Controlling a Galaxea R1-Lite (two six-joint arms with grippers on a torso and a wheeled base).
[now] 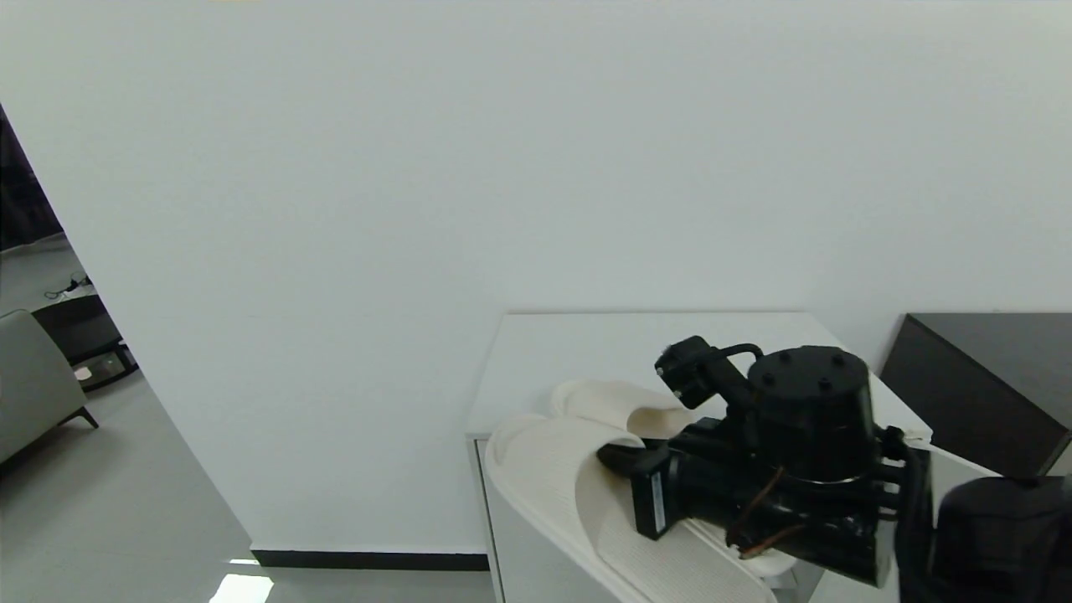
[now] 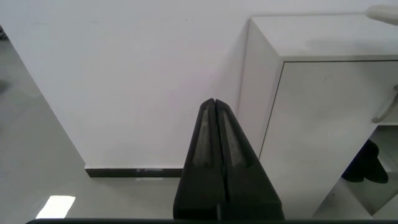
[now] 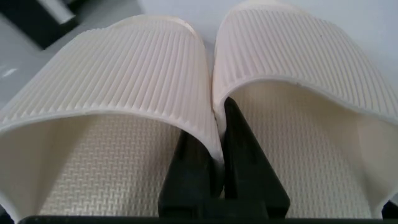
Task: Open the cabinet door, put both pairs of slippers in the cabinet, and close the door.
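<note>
A pair of cream ribbed slippers [image 1: 544, 469] hangs side by side over the front edge of the white cabinet [image 1: 636, 352]. My right gripper [image 1: 615, 456] is shut on them. In the right wrist view the gripper [image 3: 214, 155] pinches the two touching inner strap edges of the slippers [image 3: 143, 74] between its black fingers [image 3: 186, 168]. My left gripper [image 2: 214, 102] is shut with nothing in it, low and to the left of the cabinet [image 2: 311, 37]. The white cabinet door [image 2: 323, 124] carries a handle [image 2: 385, 106], and a gap to the inside shows below it.
A dark pair of shoes [image 2: 367, 165] stands inside the cabinet. A dark brown unit [image 1: 988, 377] sits right of the cabinet. The white wall [image 1: 335, 251] runs behind, with grey floor [image 1: 126, 502], a grey sofa [image 1: 33, 385] and a dark low table [image 1: 84, 335] at far left.
</note>
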